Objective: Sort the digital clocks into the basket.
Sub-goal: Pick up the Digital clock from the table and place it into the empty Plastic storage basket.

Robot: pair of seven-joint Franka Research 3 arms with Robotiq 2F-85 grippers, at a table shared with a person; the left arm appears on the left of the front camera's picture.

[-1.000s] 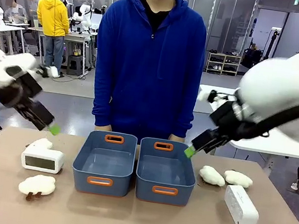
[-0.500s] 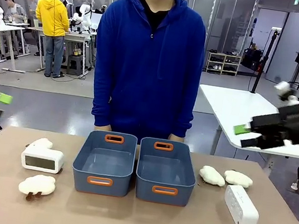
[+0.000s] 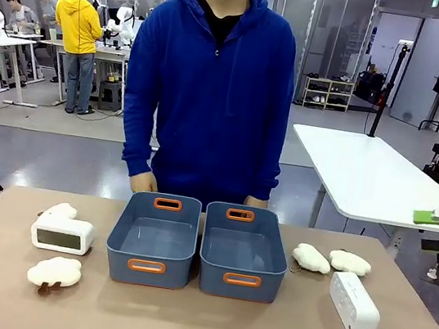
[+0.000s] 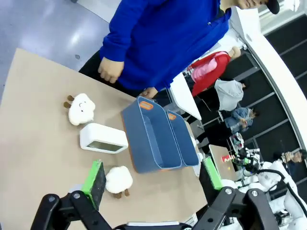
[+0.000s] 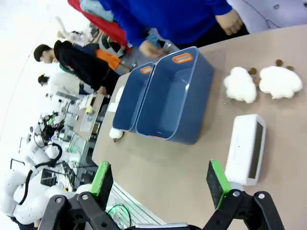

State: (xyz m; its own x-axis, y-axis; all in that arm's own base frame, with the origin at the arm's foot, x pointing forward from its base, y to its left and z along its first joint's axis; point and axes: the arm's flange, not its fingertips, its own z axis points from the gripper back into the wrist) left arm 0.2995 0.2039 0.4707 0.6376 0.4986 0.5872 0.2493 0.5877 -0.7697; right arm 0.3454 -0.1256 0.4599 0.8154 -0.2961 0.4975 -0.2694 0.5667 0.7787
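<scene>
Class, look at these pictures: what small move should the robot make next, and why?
Probably bring the open right gripper over the right clock. That clock lies unsorted beside the plush toys, well away from that gripper's fingers, and both baskets are empty.

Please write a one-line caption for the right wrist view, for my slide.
Right gripper, jaws open, facing a white digital clock, two plush toys and two blue-grey baskets.

White digital clock (image 3: pixel 62 234), screen forward, left of empty blue-grey basket (image 3: pixel 120 264) and its twin (image 3: pixel 267 286) (touching), second clock (image 3: pixel 354 303) right.
</scene>
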